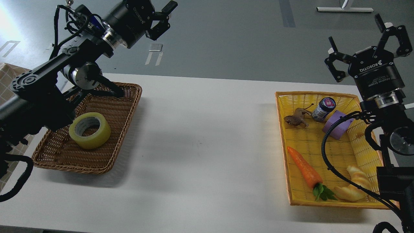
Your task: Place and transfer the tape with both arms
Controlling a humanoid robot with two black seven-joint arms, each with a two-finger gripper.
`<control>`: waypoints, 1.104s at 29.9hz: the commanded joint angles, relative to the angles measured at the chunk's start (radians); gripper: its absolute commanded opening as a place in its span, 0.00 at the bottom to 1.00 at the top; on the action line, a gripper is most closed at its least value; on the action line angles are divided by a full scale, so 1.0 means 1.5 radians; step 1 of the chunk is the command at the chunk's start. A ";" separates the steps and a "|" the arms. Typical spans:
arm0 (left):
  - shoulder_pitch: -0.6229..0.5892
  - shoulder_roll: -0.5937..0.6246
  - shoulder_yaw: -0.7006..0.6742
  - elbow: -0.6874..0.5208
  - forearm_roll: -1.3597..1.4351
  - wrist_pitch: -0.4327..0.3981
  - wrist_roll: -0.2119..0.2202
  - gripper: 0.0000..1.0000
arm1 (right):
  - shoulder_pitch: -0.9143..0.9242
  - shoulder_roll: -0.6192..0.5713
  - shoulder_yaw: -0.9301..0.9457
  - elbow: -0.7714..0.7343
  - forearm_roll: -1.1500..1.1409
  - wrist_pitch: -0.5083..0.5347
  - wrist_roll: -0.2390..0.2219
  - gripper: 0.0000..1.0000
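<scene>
The yellow tape roll (90, 130) lies flat in the brown wicker basket (126, 106) at the left of the white table. My left gripper (163, 17) is raised high above the far end of that basket, well clear of the tape, open and empty. My right gripper (365, 42) is lifted above the far right corner of the yellow basket (284, 129), fingers spread open and empty.
The yellow basket holds a carrot (304, 168), a croissant (354, 189), a purple block (334, 127), a small jar (323, 108) and a brown toy animal (296, 119). My left arm links (48, 87) cross over the brown basket's left side.
</scene>
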 commanded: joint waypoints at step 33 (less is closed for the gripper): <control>0.162 -0.146 -0.248 -0.020 -0.002 -0.065 0.009 0.98 | 0.126 0.028 -0.146 -0.099 -0.005 0.000 0.001 1.00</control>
